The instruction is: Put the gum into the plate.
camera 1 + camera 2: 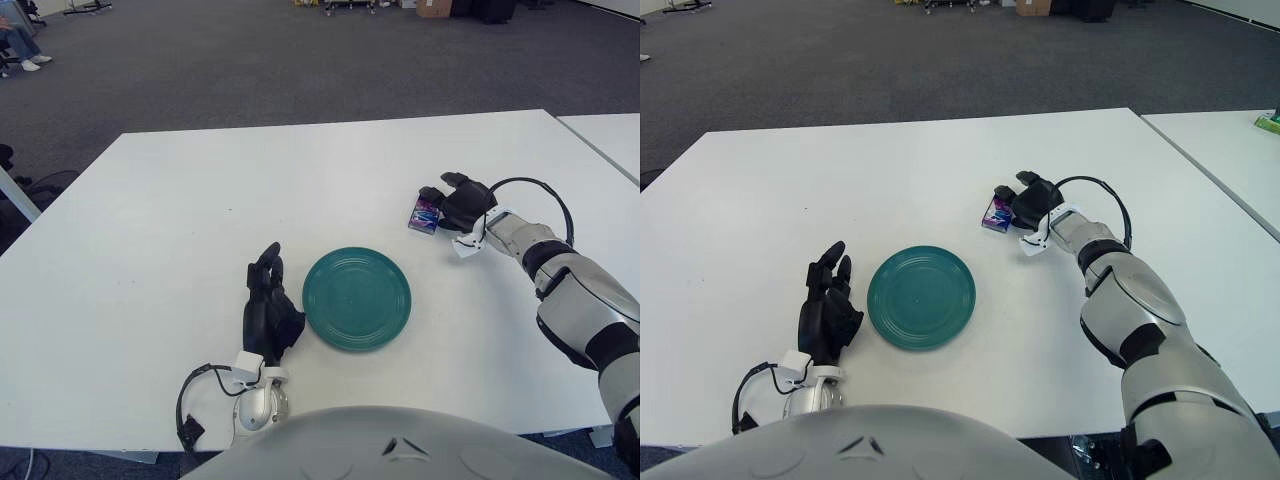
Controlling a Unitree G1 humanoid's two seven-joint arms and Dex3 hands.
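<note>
Closest to the camera was the robot's own grey chest shell [400, 445], bulging up across the bottom of the view, and just beyond it the near edge of the white desk [150, 200]. The left hand [268, 312] showed over the desk by that near edge, just left of the plate, its black fingers [266, 268] stretched forward and relaxed with nothing in them; a black cable [190, 400] looped from its wrist over the desk's edge. The teal plate [357, 298] sat flat on the desk a little nearer the near edge than the middle, round and ribbed, with nothing on it. Beyond it and toward the desk's right edge lay the gum [425, 214], a small purple and blue pack, well apart from the plate. The right hand [460, 203] had reached in from the right side, its silver forearm angled across the desk, and its dark fingers [1024, 189] were curled about the pack's right side, touching it; I could not tell whether they truly gripped it or only closed against it. A second white table [1230, 150] stood just past the desk's right edge, and grey carpet [250, 60] stretched away behind the far edge.
</note>
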